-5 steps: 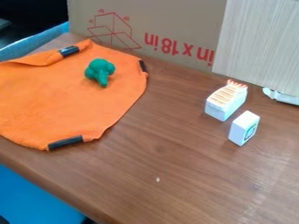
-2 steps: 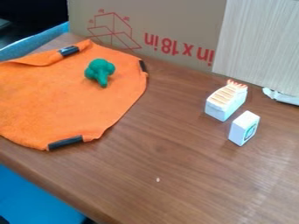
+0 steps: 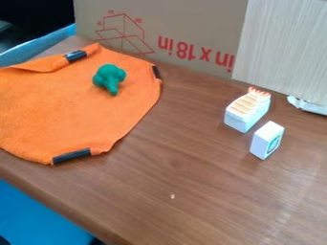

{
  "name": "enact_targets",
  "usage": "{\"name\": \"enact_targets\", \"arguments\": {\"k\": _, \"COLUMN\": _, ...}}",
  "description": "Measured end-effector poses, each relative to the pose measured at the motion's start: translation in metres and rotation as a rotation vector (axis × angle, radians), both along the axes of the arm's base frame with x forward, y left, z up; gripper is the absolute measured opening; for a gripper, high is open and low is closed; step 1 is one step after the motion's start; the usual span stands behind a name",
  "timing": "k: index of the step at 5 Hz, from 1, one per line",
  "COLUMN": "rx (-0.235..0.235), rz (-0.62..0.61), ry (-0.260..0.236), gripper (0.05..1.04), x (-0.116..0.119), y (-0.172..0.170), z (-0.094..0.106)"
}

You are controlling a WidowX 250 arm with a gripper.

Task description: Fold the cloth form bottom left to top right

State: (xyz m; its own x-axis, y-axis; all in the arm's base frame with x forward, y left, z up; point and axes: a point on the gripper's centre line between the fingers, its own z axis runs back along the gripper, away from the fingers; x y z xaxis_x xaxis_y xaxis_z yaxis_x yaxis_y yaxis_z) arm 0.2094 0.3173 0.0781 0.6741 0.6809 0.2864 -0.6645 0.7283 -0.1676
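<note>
Cloth [image 3: 70, 112] lies mostly spread; likely step 1, pickup. Gripper's opening and hold: cannot tell. Next needs bottom-left edge [image 3: 27, 151] beneath gripper.

Fairly bright, soft light lay over the wooden table [image 3: 191, 210], with a pale, streaky sheen towards the lower right. The orange cloth [image 3: 64, 110] was lit quite evenly, darker under its upper-left fold. The top left corner sank into near black. The light perhaps came from above.
</note>
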Motion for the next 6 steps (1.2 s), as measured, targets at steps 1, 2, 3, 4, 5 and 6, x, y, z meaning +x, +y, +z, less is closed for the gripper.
{"name": "enact_targets", "arguments": {"k": 1, "rx": 0.016, "rz": -0.002, "ry": 0.001, "gripper": 1.001, "x": -0.002, "y": -0.001, "z": -0.005}}
{"name": "enact_targets", "arguments": {"k": 2, "rx": 0.021, "rz": -0.007, "ry": 0.005, "gripper": 1.001, "x": -0.002, "y": -0.001, "z": -0.007}}
{"name": "enact_targets", "arguments": {"k": 3, "rx": 0.023, "rz": -0.010, "ry": 0.006, "gripper": 1.001, "x": -0.005, "y": -0.006, "z": -0.018}}
{"name": "enact_targets", "arguments": {"k": 4, "rx": 0.046, "rz": -0.006, "ry": 0.006, "gripper": 1.001, "x": -0.007, "y": -0.004, "z": -0.022}}
{"name": "enact_targets", "arguments": {"k": 5, "rx": 0.053, "rz": -0.008, "ry": 0.003, "gripper": 0.951, "x": -0.008, "y": -0.006, "z": -0.027}}
{"name": "enact_targets", "arguments": {"k": 6, "rx": 0.056, "rz": 0.001, "ry": -0.007, "gripper": 0.673, "x": -0.007, "y": -0.005, "z": -0.026}}
